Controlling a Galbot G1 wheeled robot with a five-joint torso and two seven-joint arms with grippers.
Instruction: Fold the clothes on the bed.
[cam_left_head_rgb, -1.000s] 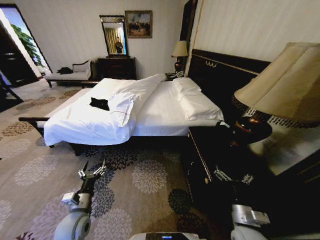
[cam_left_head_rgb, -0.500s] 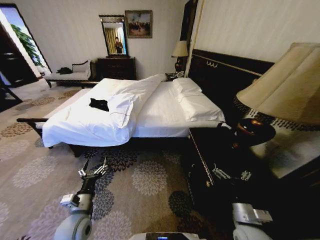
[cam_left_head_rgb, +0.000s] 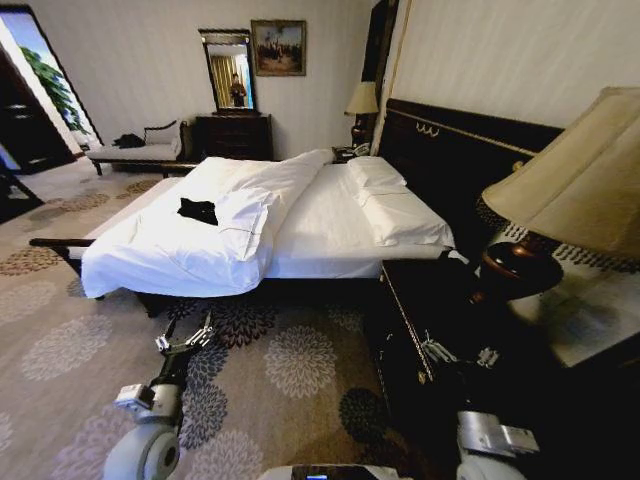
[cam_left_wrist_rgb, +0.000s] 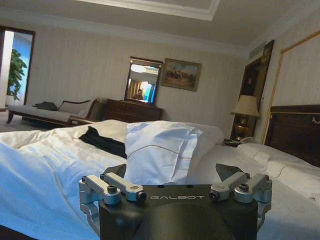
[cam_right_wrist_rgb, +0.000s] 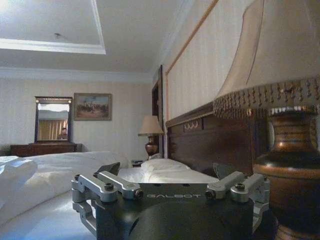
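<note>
The clothes (cam_left_head_rgb: 198, 210), a small black T-shirt, lie crumpled on the white duvet near the foot end of the bed (cam_left_head_rgb: 330, 215). In the left wrist view the clothes (cam_left_wrist_rgb: 102, 141) are a dark heap beside a folded-back flap of duvet. My left gripper (cam_left_head_rgb: 185, 343) is held level at about the height of the bed top, short of the bed's near side; its fingers (cam_left_wrist_rgb: 119, 169) stand open around nothing. My right gripper (cam_left_head_rgb: 460, 355) is in front of the dark nightstand, and its fingers (cam_right_wrist_rgb: 108, 168) are also open and empty.
A dark nightstand (cam_left_head_rgb: 440, 310) with a large shaded lamp (cam_left_head_rgb: 580, 190) stands close on my right. The tall headboard (cam_left_head_rgb: 450, 150) backs the pillows (cam_left_head_rgb: 400, 215). A chaise (cam_left_head_rgb: 140, 150) and mirrored dresser (cam_left_head_rgb: 233, 133) line the far wall. Patterned carpet (cam_left_head_rgb: 290, 360) lies before the bed.
The whole head view has shifted: the bed sits slightly lower and nearer, the lamp farther right, so the camera moved. Both arms hold the same pose; the clothes lie as before.
</note>
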